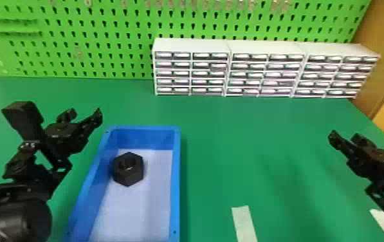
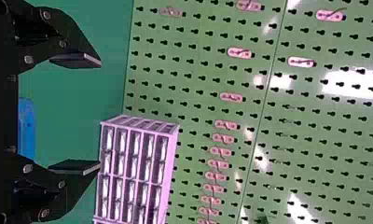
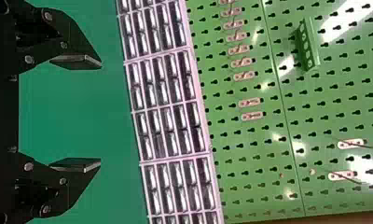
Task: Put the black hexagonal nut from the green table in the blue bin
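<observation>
The black hexagonal nut (image 1: 128,169) lies inside the blue bin (image 1: 175,180), toward its far left part, with its hole facing up. My left gripper (image 1: 84,113) is above the table, left of the bin's far end and apart from the nut. In the left wrist view the left gripper (image 2: 100,115) is open, and a bit of the blue bin (image 2: 27,128) shows behind it. At the right side, my right gripper (image 1: 345,136) is over the green table (image 1: 233,144); in the right wrist view the right gripper (image 3: 100,115) stands open, nothing between its fingers.
White drawer cabinets (image 1: 265,48) line the table's back right, against a green pegboard (image 1: 110,38). A strip of light tape (image 1: 244,222) is stuck on the table right of the bin, and another piece (image 1: 383,222) is near the right arm.
</observation>
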`<state>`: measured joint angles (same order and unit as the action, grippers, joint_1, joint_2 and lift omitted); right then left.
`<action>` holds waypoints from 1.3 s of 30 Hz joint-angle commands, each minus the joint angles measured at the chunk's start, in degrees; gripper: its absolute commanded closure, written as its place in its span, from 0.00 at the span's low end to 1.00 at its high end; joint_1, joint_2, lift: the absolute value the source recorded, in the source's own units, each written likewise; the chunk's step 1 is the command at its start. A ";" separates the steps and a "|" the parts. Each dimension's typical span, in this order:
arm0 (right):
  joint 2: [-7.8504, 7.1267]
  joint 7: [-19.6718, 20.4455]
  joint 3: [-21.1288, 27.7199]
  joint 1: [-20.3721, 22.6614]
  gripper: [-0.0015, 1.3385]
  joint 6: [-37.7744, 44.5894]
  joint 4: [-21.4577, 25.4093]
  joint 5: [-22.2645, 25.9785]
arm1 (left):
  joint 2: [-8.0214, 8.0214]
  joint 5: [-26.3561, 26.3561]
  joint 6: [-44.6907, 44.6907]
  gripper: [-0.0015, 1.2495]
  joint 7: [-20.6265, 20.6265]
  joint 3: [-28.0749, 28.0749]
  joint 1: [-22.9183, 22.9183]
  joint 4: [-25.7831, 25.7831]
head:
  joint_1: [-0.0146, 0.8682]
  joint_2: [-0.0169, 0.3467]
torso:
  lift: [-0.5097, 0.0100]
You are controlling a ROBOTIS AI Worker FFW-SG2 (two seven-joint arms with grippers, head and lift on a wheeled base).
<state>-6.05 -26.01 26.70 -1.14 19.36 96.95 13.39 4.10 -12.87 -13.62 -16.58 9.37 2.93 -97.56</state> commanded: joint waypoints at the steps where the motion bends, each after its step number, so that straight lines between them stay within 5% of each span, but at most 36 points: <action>1: -0.37 0.00 -0.25 -0.53 0.39 -0.11 -0.01 0.05 | -0.15 0.04 0.00 0.38 0.06 -0.58 0.24 0.00 | 0.80 0.07 | 0.79; 39: -0.54 0.00 -1.30 -0.79 0.39 -0.20 -0.62 -0.56 | -0.24 0.74 0.00 0.38 0.06 -0.14 0.59 0.09 | 0.80 0.07 | 0.79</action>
<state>-6.52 -26.02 25.42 -1.93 19.16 96.38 13.01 3.87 -12.11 -13.62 -16.58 9.11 3.53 -97.56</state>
